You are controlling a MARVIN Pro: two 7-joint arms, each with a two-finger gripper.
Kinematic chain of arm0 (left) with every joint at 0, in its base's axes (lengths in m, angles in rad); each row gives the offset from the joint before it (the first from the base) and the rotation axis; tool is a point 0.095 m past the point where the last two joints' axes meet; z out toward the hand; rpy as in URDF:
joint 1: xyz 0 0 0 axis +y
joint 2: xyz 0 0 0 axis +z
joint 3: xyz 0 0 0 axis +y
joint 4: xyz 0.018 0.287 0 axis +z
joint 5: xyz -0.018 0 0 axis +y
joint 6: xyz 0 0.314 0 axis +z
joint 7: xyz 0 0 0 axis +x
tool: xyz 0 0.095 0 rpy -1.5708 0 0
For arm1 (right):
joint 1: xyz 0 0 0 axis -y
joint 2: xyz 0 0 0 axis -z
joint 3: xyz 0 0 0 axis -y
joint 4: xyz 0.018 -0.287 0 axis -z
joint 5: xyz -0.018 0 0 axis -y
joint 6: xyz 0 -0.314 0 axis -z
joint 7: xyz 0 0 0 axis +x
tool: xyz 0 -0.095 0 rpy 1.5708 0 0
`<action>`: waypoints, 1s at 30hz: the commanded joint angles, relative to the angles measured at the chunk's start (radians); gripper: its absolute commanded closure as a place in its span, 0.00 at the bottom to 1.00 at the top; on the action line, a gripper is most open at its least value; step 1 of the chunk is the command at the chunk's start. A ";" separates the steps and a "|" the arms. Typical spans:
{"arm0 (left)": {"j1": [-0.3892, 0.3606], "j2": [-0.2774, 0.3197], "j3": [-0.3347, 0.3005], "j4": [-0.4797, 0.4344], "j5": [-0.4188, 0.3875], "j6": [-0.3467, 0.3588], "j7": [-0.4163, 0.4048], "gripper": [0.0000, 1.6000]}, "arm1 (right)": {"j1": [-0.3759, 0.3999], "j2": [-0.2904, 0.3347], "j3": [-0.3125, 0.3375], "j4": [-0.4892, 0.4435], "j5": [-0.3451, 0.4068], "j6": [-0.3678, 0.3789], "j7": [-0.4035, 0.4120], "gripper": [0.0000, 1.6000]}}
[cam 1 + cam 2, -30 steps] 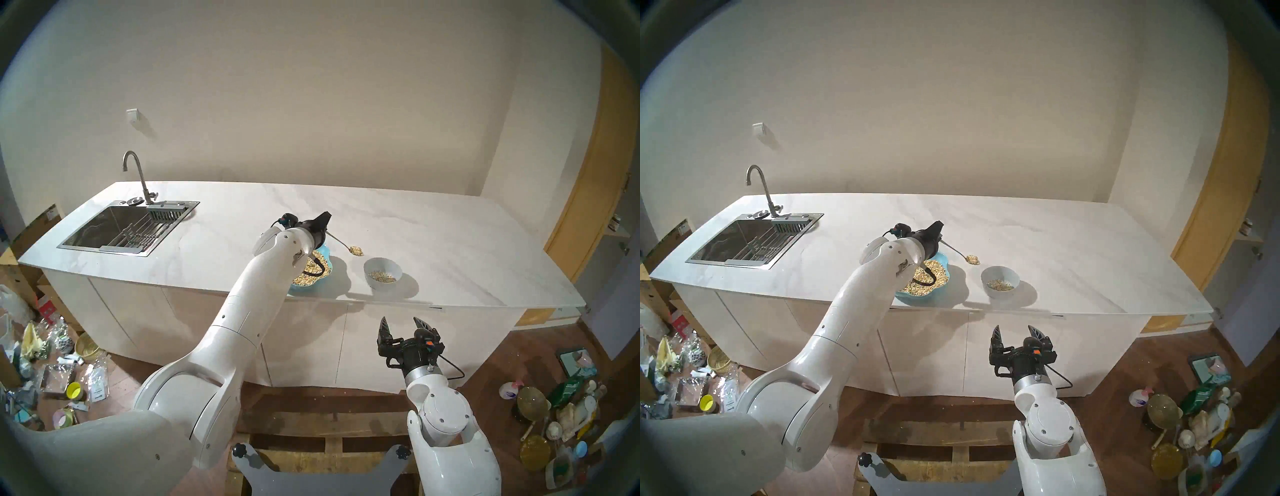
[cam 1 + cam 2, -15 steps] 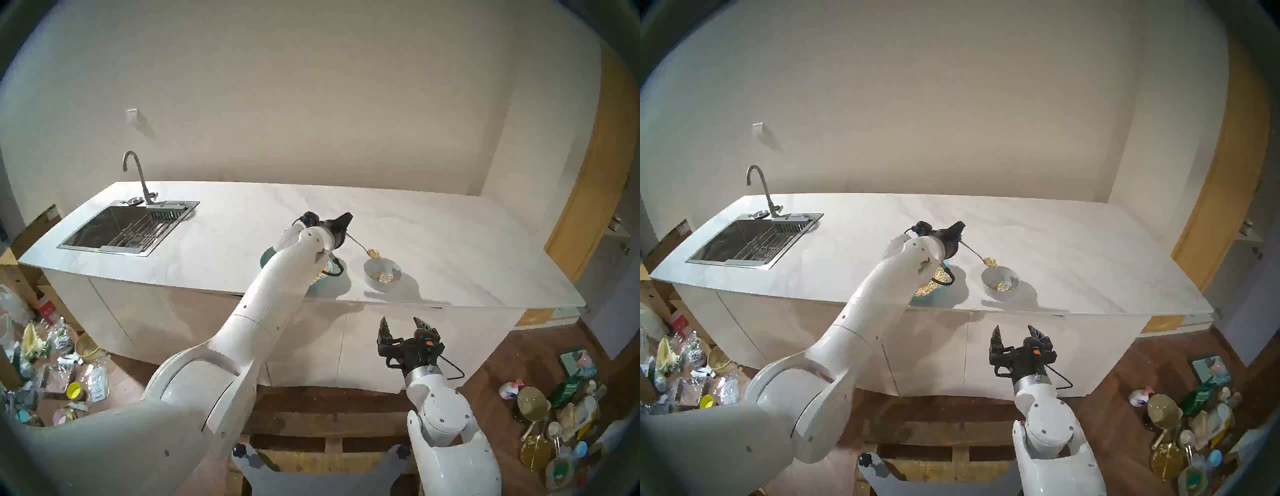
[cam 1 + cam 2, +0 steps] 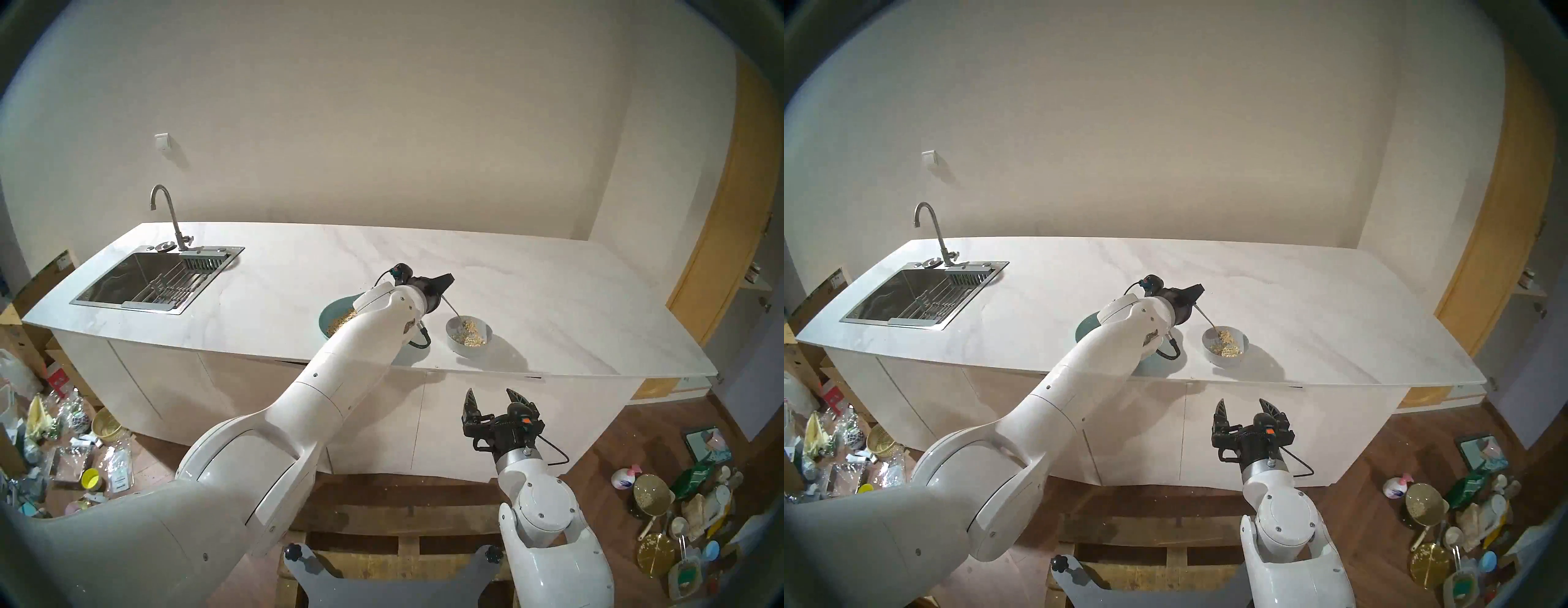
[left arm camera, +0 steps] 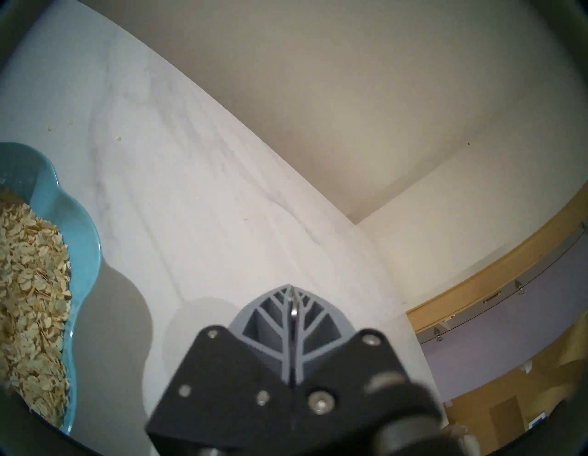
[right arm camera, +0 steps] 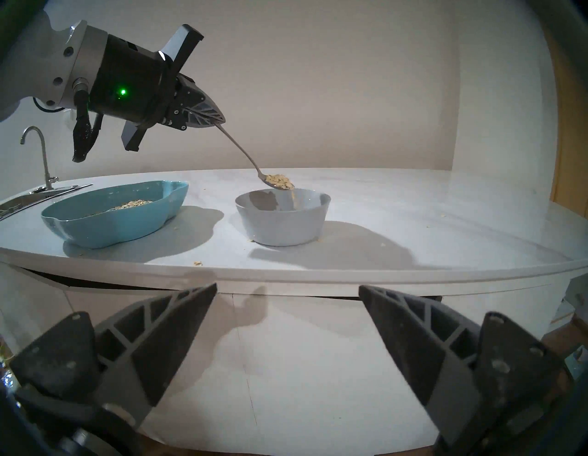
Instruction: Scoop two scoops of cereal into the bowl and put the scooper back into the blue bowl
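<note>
My left gripper [image 3: 445, 282] is shut on the handle of the scooper [image 5: 241, 149], a slim silver spoon. The handle slants down to the right over the small grey-white bowl [image 5: 283, 223]. In the right wrist view, the spoon end holds cereal [image 5: 280, 182], and flakes fall from its tip into the bowl. The bowl holds a layer of cereal [image 3: 469, 333]. The wavy-rimmed blue bowl [image 5: 111, 226] stands to its left with a heap of cereal [image 4: 31, 286], partly hidden by my left arm in the head views. My right gripper [image 3: 490, 395] hangs open and empty below the counter's front edge.
Both bowls stand close to the white counter's front edge [image 5: 286, 274], where a few stray flakes [image 5: 198, 263] lie. A steel sink [image 3: 148, 280] with a faucet [image 3: 169, 212] is at the far left. Clutter covers the floor on both sides.
My left arm has swung right, carrying the loaded spoon from beside the blue bowl to over the small bowl, where it now tips and sheds flakes. The right arm has not moved.
</note>
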 commanded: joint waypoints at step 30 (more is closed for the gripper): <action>-0.049 0.099 0.159 -0.135 0.175 -0.161 -0.085 1.00 | 0.006 -0.001 0.000 -0.024 0.000 -0.004 0.000 0.00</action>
